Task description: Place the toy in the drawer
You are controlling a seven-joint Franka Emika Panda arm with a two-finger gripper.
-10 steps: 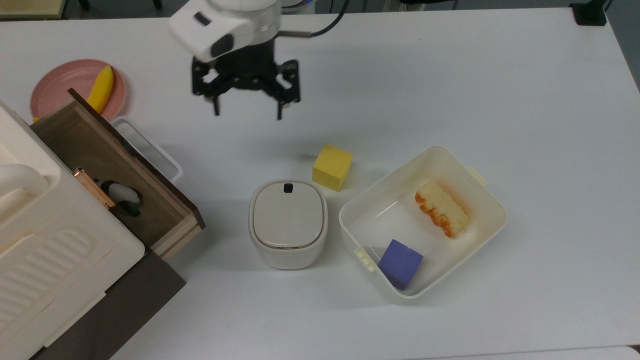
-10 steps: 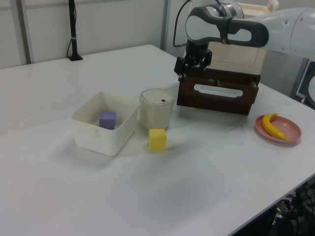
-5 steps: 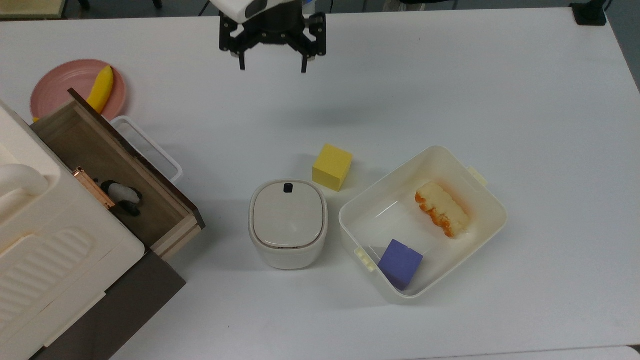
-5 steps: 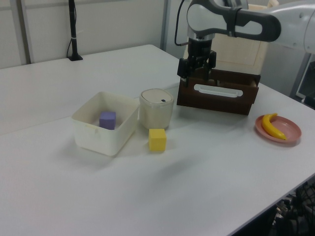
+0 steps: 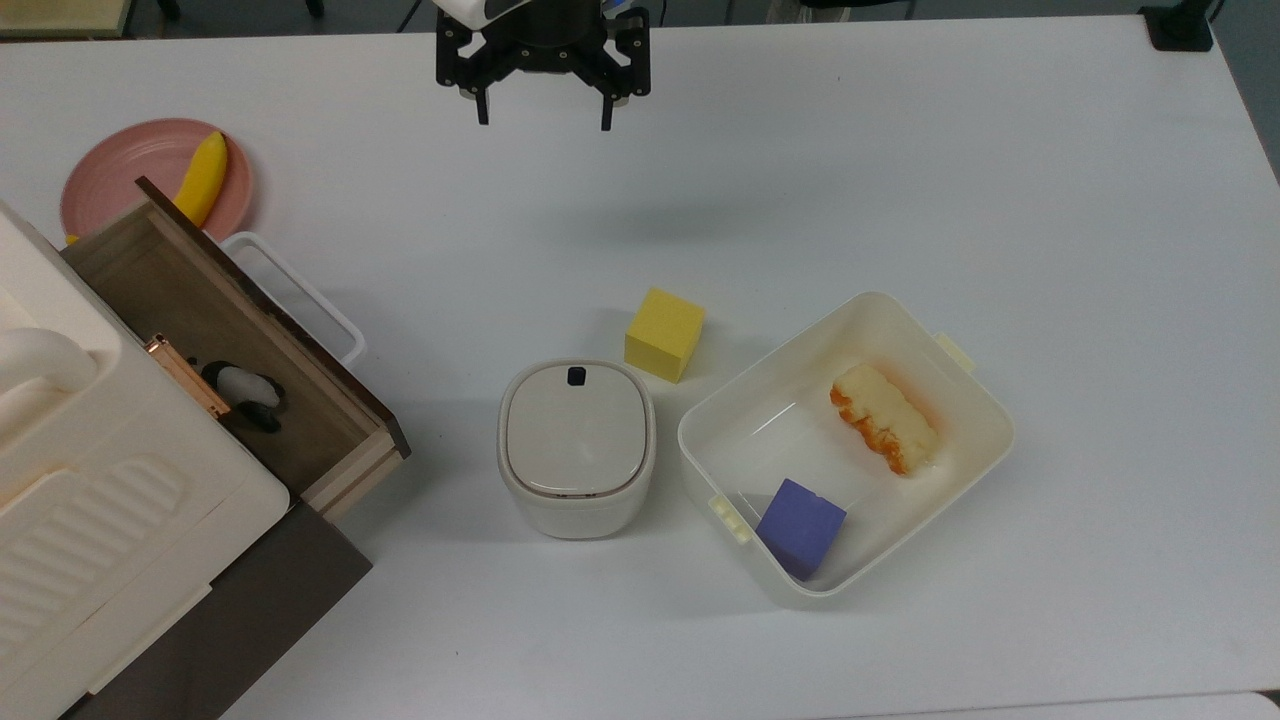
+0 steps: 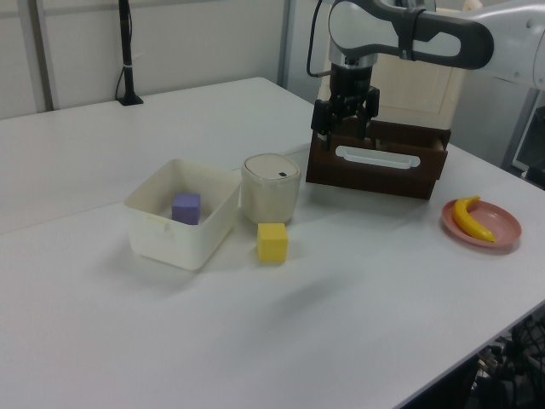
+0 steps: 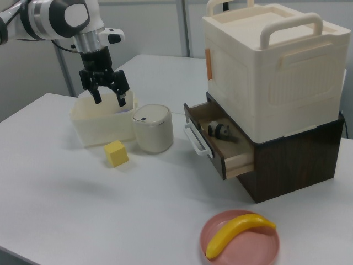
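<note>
We found the toy [image 5: 243, 385] already inside the drawer [image 5: 300, 395], well apart from our hand [image 5: 543, 122], fingers spread, empty; next probably shutting the drawer.

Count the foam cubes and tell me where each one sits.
2. The yellow cube sits on the table beside the lidded white bin; the purple cube lies inside the open white tub.
</note>
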